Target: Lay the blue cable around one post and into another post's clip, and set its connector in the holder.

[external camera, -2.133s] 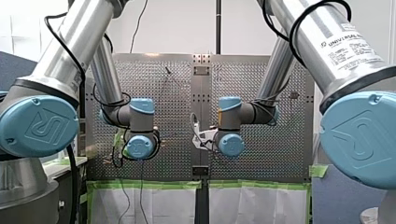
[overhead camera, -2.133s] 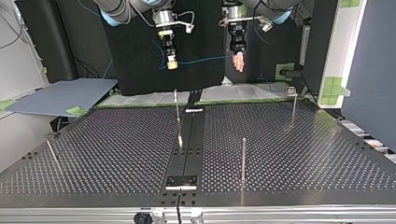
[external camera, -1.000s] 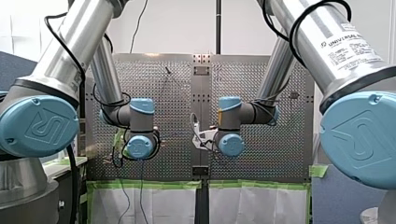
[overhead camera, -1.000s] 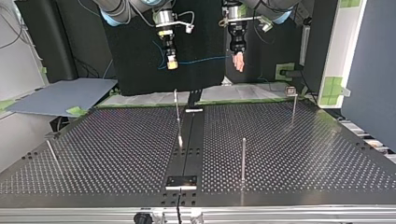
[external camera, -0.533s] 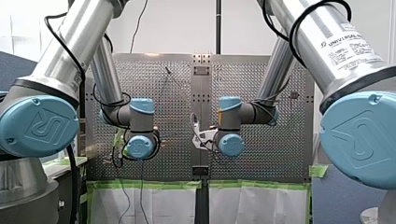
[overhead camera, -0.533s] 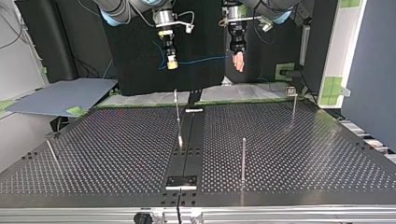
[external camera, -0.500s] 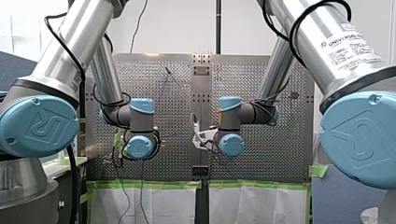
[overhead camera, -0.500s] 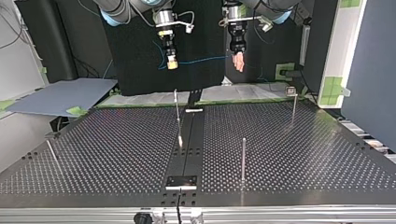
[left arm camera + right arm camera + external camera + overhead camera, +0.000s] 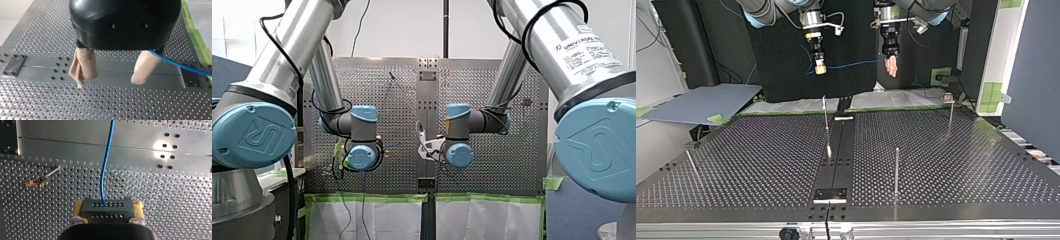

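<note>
While my right gripper (image 9: 108,213) sits clamped on the dark connector (image 9: 107,206), yellow pads (image 9: 78,208) pressed to its two short ends, my left gripper (image 9: 108,81) hangs with its beige pads (image 9: 83,65) well apart and nothing between them.

Right wrist view: the blue cable (image 9: 106,165) leaves the connector's upper row of holes. It runs straight ahead of the right gripper, over the perforated table (image 9: 162,202) and across a plain metal strip (image 9: 75,150). Ahead of that gripper and off to one side is a thin post (image 9: 43,178) with an orange mark at its end.

Left wrist view: the cable comes out from behind one pad and trails off to the side, clear of the gap. Whether it touches the pad, cannot tell. Under the left gripper is a plain strip of the same sort, between perforated fields.

Top view: both grippers are high above the table's far edge. The cable is strung nearly level between them — one end at the connector, the other reaching the left gripper. Below the grippers stand upright posts (image 9: 896,170), one topped with a small clip (image 9: 947,97).
</note>
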